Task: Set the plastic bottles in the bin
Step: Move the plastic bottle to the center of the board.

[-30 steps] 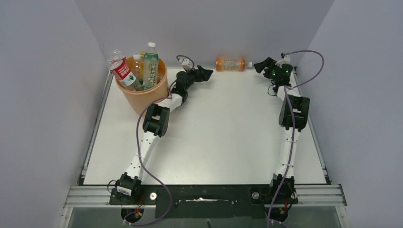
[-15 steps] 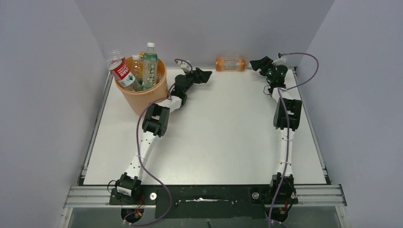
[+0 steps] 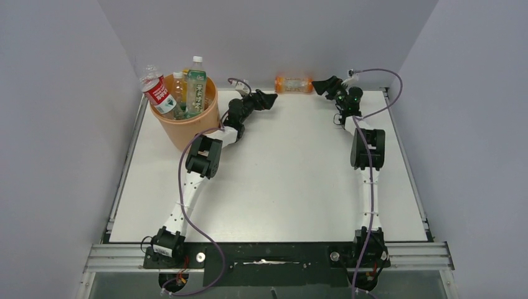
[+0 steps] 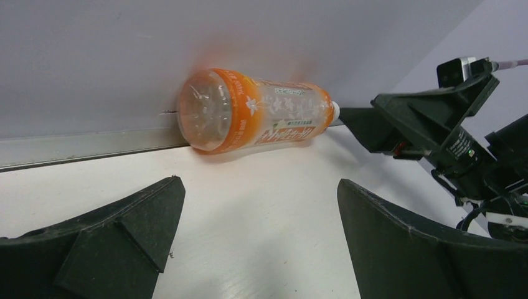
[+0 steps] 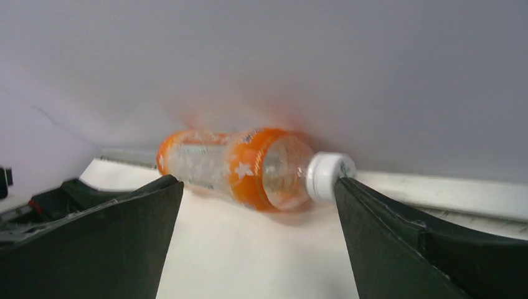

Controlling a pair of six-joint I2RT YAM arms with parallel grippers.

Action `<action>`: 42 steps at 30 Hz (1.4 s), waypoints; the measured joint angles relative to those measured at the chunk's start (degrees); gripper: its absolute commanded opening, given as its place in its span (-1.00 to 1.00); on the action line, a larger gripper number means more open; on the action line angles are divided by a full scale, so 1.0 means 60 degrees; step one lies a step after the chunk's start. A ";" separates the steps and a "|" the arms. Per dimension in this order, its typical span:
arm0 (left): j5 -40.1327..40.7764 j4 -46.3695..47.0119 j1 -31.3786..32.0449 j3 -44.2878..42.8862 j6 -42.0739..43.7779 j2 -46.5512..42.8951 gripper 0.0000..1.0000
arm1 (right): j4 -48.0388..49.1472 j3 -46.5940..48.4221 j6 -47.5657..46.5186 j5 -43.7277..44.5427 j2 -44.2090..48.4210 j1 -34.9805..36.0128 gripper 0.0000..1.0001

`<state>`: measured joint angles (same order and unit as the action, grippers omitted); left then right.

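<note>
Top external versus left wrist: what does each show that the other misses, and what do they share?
Only the top view: the bin with several bottles upright or leaning in it, and both arms whole. Only the left wrist view: close up, the clear base and label print of the orange bottle, seen between the open jaws of the left gripper. Both: that bottle lying on its side against the back wall, with the open right gripper at its cap end.
</note>
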<state>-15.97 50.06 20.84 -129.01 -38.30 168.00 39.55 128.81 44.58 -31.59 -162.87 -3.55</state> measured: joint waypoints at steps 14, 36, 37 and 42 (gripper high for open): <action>0.0022 0.0233 -0.0076 0.0353 -0.0004 -0.0149 0.94 | 0.2677 -0.6521 -0.0357 -0.1574 0.2951 0.0597 0.99; -0.0073 0.1013 -0.0310 0.1111 -0.0441 -0.0401 0.94 | -0.0029 0.0204 -0.0408 -0.0441 -0.0430 -0.0393 0.98; -0.0117 0.1067 -0.0346 0.1286 -0.0492 -0.0495 0.94 | -0.0033 0.0339 -0.0350 -0.0477 -0.0492 -0.0342 0.98; -0.0372 0.1173 -0.0546 0.2102 -0.0572 -0.0969 0.94 | -0.0113 0.0991 -0.0157 -0.0725 -0.0882 0.0069 0.97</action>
<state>-18.20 57.10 17.56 -116.40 -41.74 162.19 38.87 134.76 43.64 -35.94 -168.16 -3.14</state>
